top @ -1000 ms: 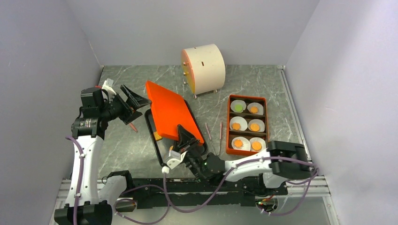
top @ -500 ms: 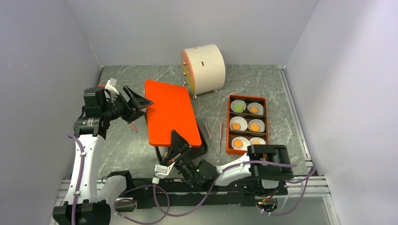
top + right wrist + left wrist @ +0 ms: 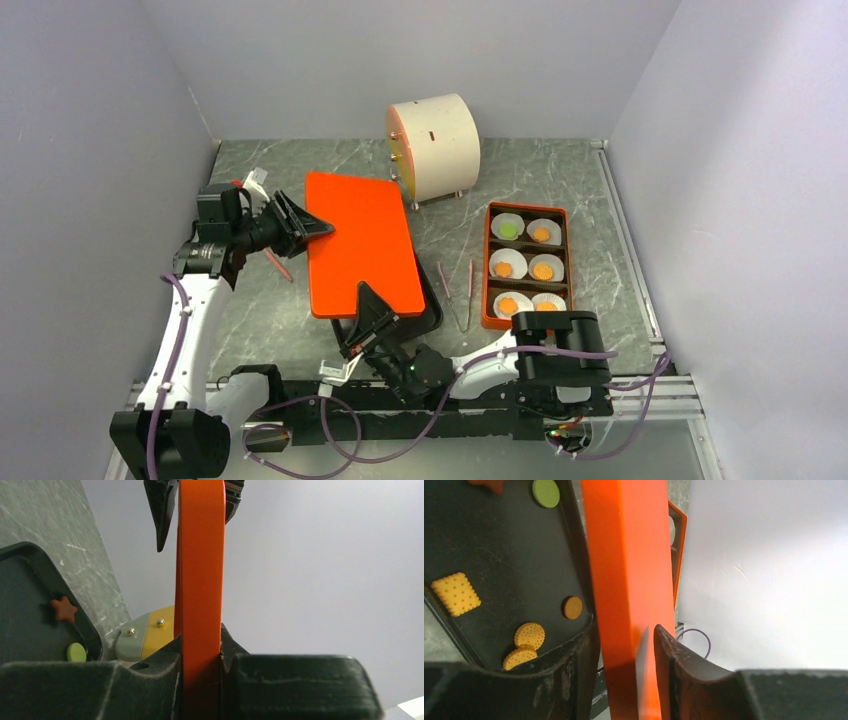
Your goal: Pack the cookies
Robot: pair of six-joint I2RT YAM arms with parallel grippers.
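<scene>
A flat orange lid [image 3: 360, 240] hangs over the black tray [image 3: 430, 310], level and hiding most of it. My right gripper [image 3: 368, 300] is shut on the lid's near edge [image 3: 200, 580]. My left gripper [image 3: 322, 228] straddles the lid's far-left edge [image 3: 624, 580], jaws open with a thin gap showing. Loose cookies lie on the tray [image 3: 499, 545]: a yellow square [image 3: 456, 593], a green round [image 3: 546, 492], a brown round [image 3: 572, 607], two orange rounds [image 3: 529, 635] and a brown star [image 3: 64, 609]. The orange box [image 3: 487, 270] at right holds several white liners, each with a cookie, one green [image 3: 508, 229].
A cream cylinder-shaped box [image 3: 435, 148] stands at the back centre. Two pink sticks [image 3: 445, 282] lie between tray and orange box, another [image 3: 280, 268] lies left of the tray. Grey walls close in on both sides.
The lid has gone from a slight tilt to being held level over the tray. My right arm drew back toward the near edge. My left gripper moved onto the lid's edge and narrowed its jaws.
</scene>
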